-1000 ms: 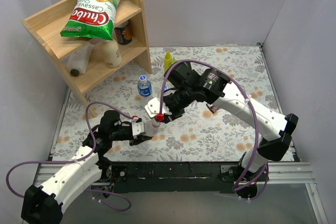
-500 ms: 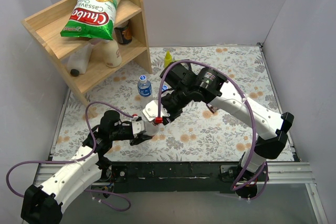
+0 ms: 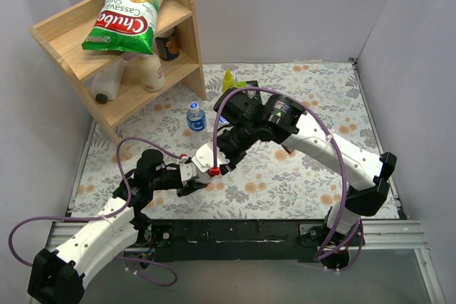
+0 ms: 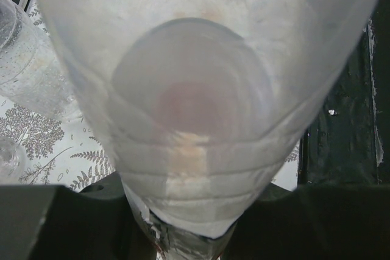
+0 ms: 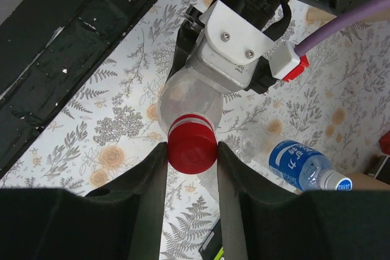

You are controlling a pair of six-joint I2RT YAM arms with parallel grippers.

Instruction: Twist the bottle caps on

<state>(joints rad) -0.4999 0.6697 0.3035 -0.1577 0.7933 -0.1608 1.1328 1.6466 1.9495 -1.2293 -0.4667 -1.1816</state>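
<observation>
Red cap [image 3: 214, 171] nearer front of floral tablecloth [image 3: 274, 179]

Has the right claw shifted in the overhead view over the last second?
No. Gripping the red cap, the right claw has stayed at the clear bottle's mouth.

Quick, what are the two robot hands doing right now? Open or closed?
The left gripper: closed, holding the clear bottle.
The right gripper: closed on the red cap, at that bottle's mouth.
</observation>
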